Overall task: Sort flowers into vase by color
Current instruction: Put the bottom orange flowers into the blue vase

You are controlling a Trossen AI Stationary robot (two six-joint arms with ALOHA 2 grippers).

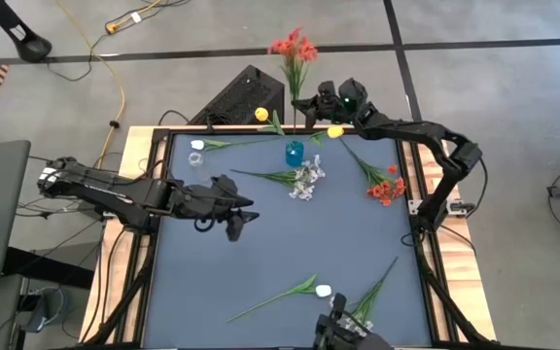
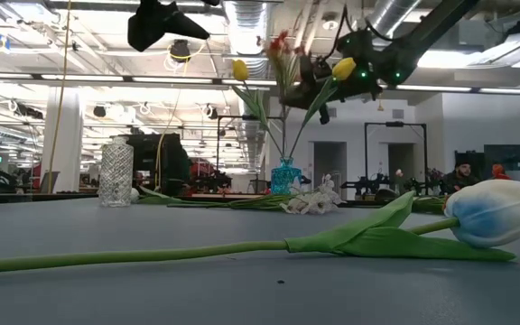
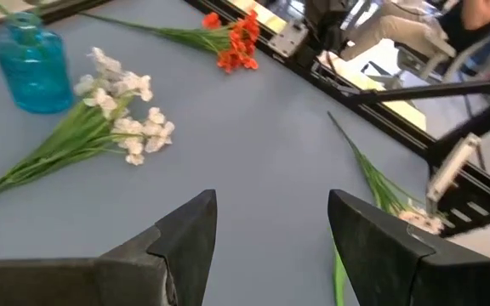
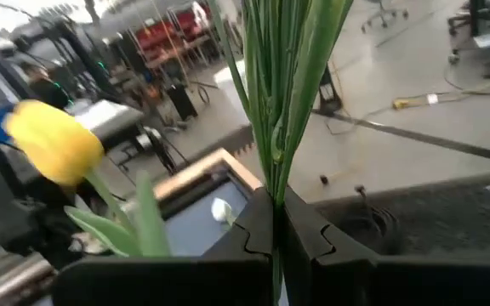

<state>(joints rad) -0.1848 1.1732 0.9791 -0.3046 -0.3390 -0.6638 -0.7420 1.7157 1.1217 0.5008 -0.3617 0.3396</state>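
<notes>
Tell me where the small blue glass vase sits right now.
In the high view the small blue glass vase stands near the table's far edge, about midway across, right beside the sprig of tiny whitish blossoms lying on the table.

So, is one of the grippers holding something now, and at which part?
The right gripper is shut on the green stem of the red flower, well below the blossoms. The left gripper is open above the table and holds nothing.

Green stems [image 4: 283,93] pinched between closed dark fingers [image 4: 253,234], yellow bud [image 4: 55,140] beside.
</notes>
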